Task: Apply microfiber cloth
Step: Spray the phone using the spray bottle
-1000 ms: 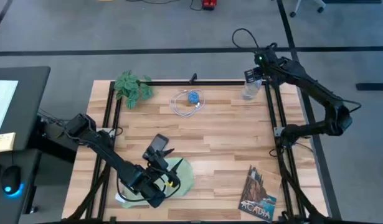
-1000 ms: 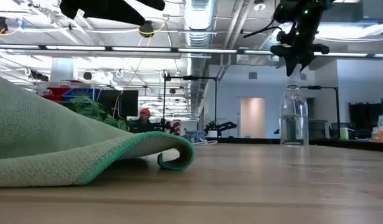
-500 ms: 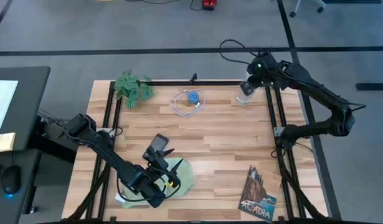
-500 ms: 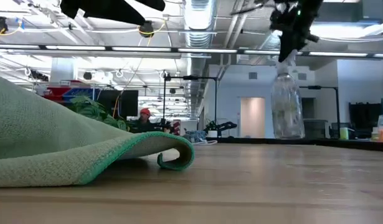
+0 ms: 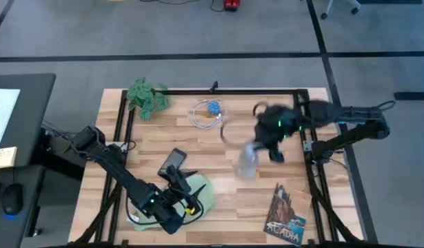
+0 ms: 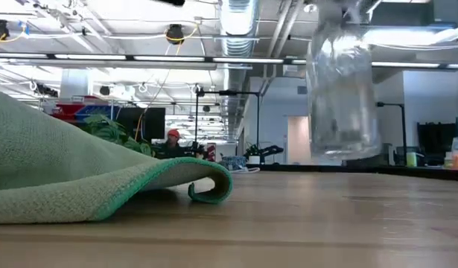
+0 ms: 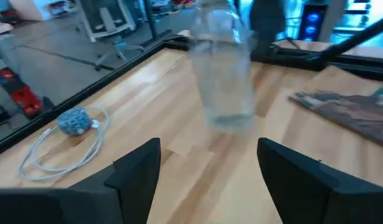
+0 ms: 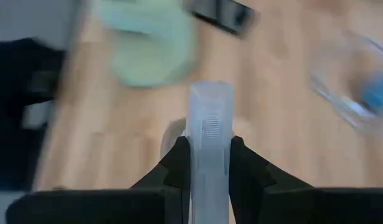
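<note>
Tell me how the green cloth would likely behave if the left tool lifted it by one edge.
The cloth would probably sag and drape: in the low view it lies in soft humps with one edge curled over. It looks thick and fuzzy, so likely grippy, not slippery. Beside the phone it is broad, so a lifted edge may drag the rest across the table.

grey floor [image 5: 198, 34] | ceiling ducts [image 6: 240, 22] | strip lights [image 6: 102, 58]

Overhead view straight down, low view level at tabletop, both sharing the clear bottle [image 5: 247, 162].
</note>
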Robot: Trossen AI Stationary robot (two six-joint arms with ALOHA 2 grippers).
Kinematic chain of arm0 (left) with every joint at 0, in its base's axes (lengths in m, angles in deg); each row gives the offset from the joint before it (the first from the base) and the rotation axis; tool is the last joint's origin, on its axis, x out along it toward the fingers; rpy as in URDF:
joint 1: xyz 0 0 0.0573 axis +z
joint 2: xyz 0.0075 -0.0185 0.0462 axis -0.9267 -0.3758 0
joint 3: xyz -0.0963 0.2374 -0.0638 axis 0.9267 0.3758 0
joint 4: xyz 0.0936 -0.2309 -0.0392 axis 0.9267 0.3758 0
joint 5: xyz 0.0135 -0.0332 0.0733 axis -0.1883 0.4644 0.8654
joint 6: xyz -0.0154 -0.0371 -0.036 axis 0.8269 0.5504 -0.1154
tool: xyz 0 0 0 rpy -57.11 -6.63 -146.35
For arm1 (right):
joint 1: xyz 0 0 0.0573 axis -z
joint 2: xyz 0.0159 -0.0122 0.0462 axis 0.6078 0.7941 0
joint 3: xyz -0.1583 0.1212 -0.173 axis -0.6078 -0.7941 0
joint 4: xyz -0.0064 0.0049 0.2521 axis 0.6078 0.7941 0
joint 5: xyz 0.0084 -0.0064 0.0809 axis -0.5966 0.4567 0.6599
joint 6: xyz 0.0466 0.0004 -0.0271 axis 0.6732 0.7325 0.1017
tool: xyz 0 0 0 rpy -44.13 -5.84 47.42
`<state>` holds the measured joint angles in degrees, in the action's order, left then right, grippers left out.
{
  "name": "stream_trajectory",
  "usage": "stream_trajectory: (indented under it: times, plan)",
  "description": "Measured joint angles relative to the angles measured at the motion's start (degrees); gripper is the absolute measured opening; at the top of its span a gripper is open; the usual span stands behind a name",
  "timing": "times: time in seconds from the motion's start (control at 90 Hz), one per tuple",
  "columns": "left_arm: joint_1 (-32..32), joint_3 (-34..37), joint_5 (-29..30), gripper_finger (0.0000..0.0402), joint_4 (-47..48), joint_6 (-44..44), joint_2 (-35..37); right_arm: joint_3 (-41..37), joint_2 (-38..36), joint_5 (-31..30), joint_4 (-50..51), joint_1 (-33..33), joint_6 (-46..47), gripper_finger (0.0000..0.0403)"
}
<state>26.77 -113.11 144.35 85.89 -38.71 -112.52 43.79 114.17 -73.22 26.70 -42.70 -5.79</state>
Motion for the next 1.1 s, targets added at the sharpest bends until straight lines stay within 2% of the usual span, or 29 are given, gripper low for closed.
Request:
stream_trajectory:
  times: [0.2,0.3,0.378,0.578,0.767,0.867,0.978,1.1]
  plan:
    - [-2.10,-4.17,-0.05,0.0244,-0.04,-5.02,0.00,0.05,8.39,0.38,-13.83,-15.36,-6.53,0.0055]
    - [-2.97,-5.05,-0.03,0.0244,-0.08,-6.11,0.00,2.91,14.15,4.77,-18.15,-19.67,-12.28,0.0055]
    - [-3.42,-5.19,-0.05,0.0244,-0.10,-6.18,0.00,7.40,19.02,8.41,-17.81,-21.63,-15.78,0.0055]
    - [-3.57,-5.19,-0.54,0.0244,0.01,-6.13,0.00,22.85,30.52,10.43,-5.00,-23.35,-27.64,0.0055]
    - [-3.55,-5.19,-1.51,0.0244,0.17,-6.17,0.00,34.52,36.57,9.46,11.08,-22.16,-36.79,0.0055]
    - [-3.55,-5.19,-1.51,0.0244,0.50,-6.17,0.00,37.07,37.38,8.05,17.46,-21.63,-44.35,0.0055]
    - [-3.55,-5.19,-1.47,0.0244,0.68,-6.20,0.00,37.12,37.29,7.51,19.50,-21.34,-53.99,0.0056]
    - [-3.55,-5.19,-1.49,0.0244,0.90,-6.20,0.00,37.05,37.29,6.36,19.24,-20.92,-60.26,0.0091]
